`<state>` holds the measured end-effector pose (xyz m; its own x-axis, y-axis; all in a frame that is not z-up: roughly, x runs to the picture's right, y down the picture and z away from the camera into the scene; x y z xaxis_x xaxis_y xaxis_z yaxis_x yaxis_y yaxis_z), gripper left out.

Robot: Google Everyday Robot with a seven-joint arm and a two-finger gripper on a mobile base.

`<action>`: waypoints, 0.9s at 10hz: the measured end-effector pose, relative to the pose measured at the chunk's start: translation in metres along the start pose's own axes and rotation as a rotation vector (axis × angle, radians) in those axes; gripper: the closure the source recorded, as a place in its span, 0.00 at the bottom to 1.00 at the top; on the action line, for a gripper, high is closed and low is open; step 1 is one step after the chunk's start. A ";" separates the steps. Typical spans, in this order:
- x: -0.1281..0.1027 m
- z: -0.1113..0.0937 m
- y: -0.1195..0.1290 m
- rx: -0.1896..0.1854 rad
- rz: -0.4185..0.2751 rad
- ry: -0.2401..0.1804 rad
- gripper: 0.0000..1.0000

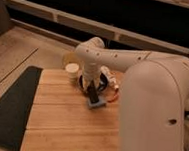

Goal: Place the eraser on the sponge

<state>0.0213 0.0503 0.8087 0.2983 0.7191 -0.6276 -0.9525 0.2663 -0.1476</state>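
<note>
On the wooden table, the blue-grey sponge (97,105) lies just in front of the round dark pan (102,82). The dark eraser (92,95) shows as a short black block with its lower end over the sponge's back-left part. My gripper (90,85) hangs from the white wrist directly above the eraser, reaching down from the big white arm (157,91) that fills the right side. Whether the eraser rests on the sponge or is still held is hidden by the wrist.
A white cup (72,69) stands left of the pan. An orange stick (113,97) and a small white object (109,76) lie to the right of it. A dark mat (9,107) borders the wooden table (63,122) on the left.
</note>
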 end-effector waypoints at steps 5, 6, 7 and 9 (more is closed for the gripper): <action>0.009 0.036 -0.054 -0.047 0.137 0.047 1.00; 0.002 0.042 -0.054 -0.063 0.133 0.047 1.00; -0.003 0.047 -0.052 -0.074 0.125 0.051 1.00; -0.013 0.055 -0.039 -0.107 0.096 0.053 1.00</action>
<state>0.0576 0.0661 0.8648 0.2044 0.7021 -0.6821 -0.9785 0.1260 -0.1635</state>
